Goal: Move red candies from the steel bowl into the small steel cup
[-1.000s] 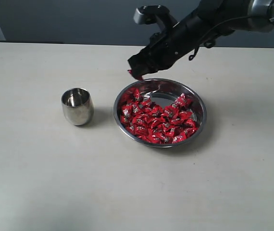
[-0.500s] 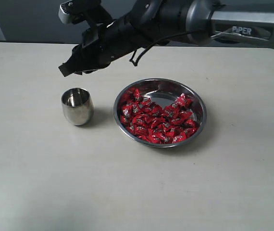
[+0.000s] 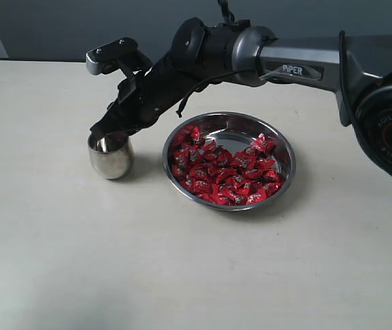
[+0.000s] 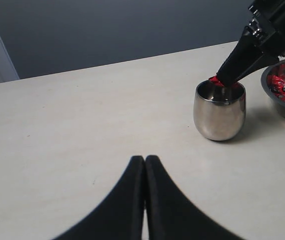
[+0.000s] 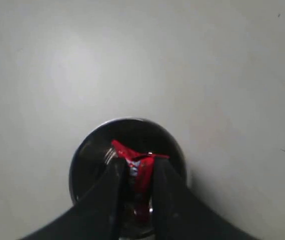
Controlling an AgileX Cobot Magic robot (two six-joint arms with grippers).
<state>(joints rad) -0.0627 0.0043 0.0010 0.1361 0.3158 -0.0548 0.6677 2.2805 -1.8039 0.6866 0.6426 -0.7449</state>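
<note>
Polished metal: small steel cup (image 3: 111,158), steel bowl (image 3: 237,126); glossy crinkled wrappers: red candies (image 3: 220,175).

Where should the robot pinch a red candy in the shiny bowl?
Probably from straight above, since the rim of the wide, shallow steel bowl blocks a sideways reach. Pinch across the crinkled wrapper of a shiny red candy on top of the heap.

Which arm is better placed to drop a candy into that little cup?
Right: the right gripper pinches a red candy at the mouth of the small steel cup; the left gripper sits shut, empty, apart.
</note>
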